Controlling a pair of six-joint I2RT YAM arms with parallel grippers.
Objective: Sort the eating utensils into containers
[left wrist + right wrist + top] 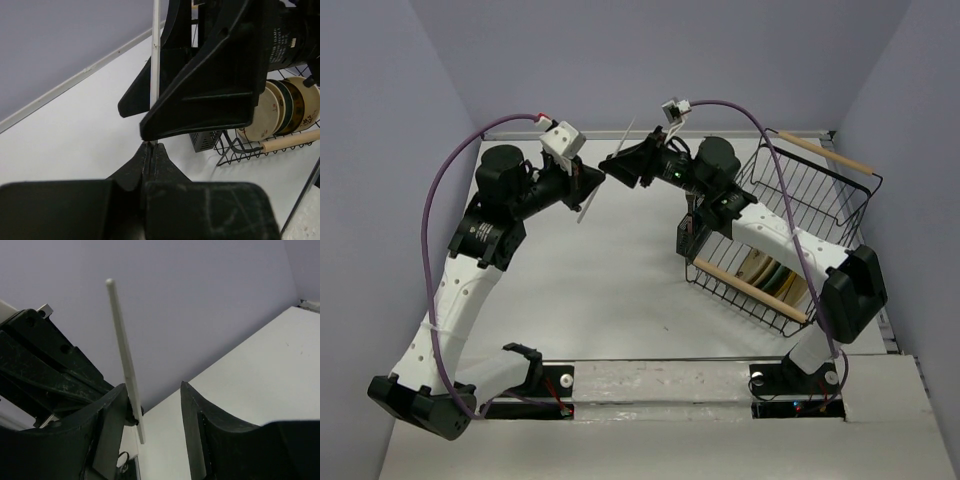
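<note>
**Q:** Fig. 1. What did each pincer hold?

**A:** The left pincer (150,148) was closed tight on one pale chopstick (155,60), gripping it toward one end. The chopstick rose steeply from the grip, clear of the table (600,290). The right pincer (153,387) faced it with jaws apart. The chopstick passed between them, close to one finger, and was not gripped. Whether it touched that finger could not be told.

**Q:** Where did that leave the task?

**A:** Judged from these views, it was mid-course. The chopstick hung in the air between the two arms, seemingly at a hand-over, and was not yet in the holder (205,141). The holder stood on the table just beside the rack (820,200), below the right arm. Its slots were too hidden to show what, if anything, had been sorted, so the share done could not be stated. Remaining, at the least, were passing this chopstick across and setting it in a compartment.

**Q:** Counts?

**A:**
- Pincers: two.
- Chopsticks: one; its mate was not seen.
- Forks: none in view.
- Holders: one.
- Racks: one, of wire with two wooden handles.
- Plates (261,117): about four, on edge inside the rack. The row was partly cut off, so that figure is only an estimate.
</note>
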